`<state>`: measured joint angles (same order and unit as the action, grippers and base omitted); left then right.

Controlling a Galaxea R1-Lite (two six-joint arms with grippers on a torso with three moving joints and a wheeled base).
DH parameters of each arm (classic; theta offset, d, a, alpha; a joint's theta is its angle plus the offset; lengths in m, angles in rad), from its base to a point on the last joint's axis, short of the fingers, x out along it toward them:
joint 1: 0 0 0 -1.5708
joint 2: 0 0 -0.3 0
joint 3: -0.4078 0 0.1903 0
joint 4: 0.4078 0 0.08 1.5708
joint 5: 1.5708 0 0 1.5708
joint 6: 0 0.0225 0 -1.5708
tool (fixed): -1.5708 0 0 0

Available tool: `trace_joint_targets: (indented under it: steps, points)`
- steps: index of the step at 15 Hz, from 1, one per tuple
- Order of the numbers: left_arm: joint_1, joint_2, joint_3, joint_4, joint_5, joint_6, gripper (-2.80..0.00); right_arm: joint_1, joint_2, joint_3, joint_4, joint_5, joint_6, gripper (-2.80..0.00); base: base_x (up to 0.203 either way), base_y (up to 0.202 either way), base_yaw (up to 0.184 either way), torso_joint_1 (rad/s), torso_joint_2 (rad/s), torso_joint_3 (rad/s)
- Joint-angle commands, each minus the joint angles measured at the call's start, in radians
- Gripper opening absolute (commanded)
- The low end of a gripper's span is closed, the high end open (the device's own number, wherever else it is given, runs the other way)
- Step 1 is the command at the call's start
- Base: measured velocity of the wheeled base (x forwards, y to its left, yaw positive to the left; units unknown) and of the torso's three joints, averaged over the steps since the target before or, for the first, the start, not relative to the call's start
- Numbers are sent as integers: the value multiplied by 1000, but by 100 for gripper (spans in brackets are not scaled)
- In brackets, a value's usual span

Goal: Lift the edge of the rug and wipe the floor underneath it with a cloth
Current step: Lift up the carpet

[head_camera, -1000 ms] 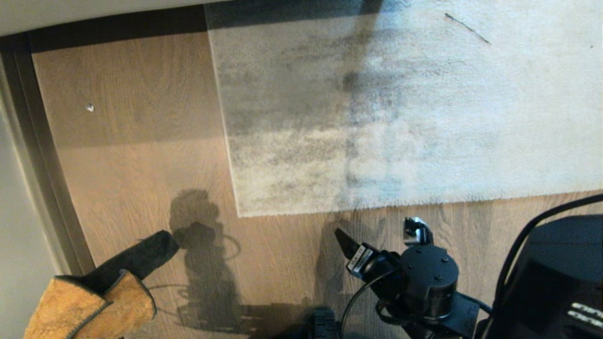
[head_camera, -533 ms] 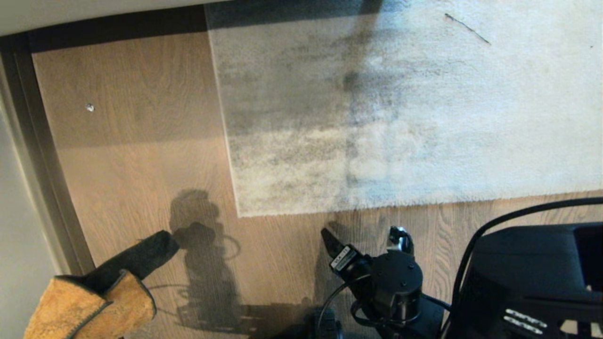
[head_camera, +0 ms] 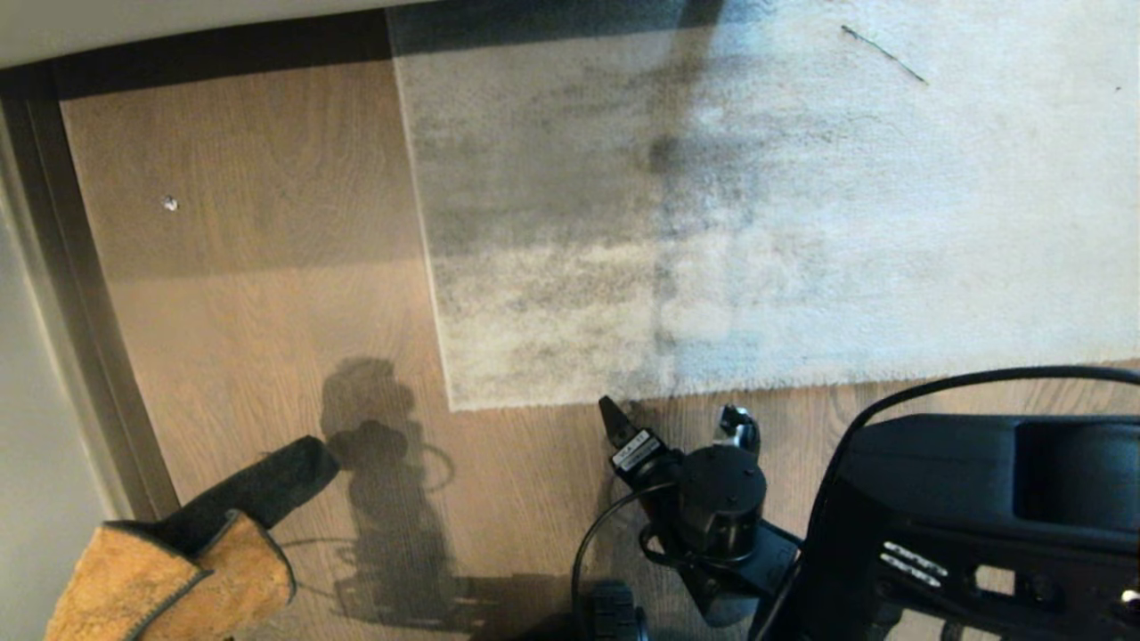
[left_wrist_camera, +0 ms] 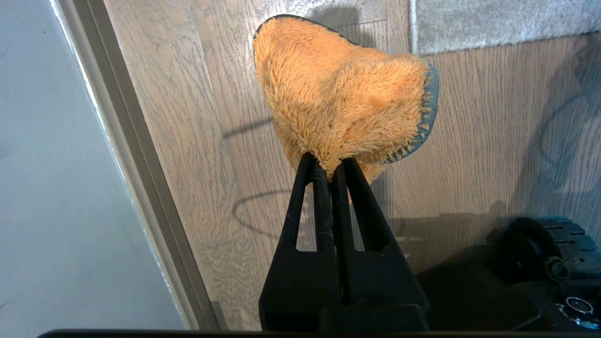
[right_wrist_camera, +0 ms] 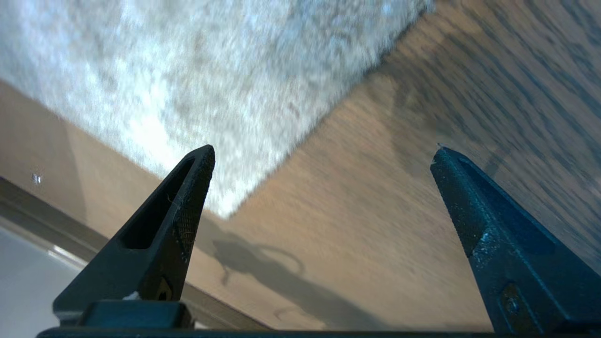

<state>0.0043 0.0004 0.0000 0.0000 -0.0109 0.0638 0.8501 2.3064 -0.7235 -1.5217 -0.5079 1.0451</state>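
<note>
Near the rug edge [head_camera: 677,385], just short of its corner, my right gripper [head_camera: 672,423] hovers over the floor [head_camera: 267,294] with fingers [right_wrist_camera: 188,197] spread wide and nothing between them. My left gripper [left_wrist_camera: 331,166], off to the side of the rug by the dark skirting strip [head_camera: 80,294], has its fingers pressed together, pinching the cloth [left_wrist_camera: 338,94]. I judge this as the reach to lift the rug, which lies flat. Next I need one finger slid under the border, then a pinch and a lift. No containers show anywhere.
</note>
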Motion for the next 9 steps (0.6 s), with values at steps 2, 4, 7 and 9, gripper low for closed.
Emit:
trace_joint_targets:
  steps: [2, 4, 7, 9]
  points:
    - [0, 0, 0, 0, 0, 1, -280, -16, 24, -52, -48, -3, 8, 0, 0, 0, 0, 0, 0, 0]
    - [0, 0, 0, 0, 0, 1, -280, -19, 28, -94, -48, -3, 8, 0, 0, 0, 0, 0, 0, 0]
    - [0, 0, 0, 0, 0, 1, -280, -19, 41, -141, -48, -1, 5, 0, 0, 0, 0, 0, 0, 0]
    - [0, 0, 0, 0, 0, 1, -280, -17, 51, -154, -48, -1, 7, 0, 0, 0, 0, 0, 0, 0]
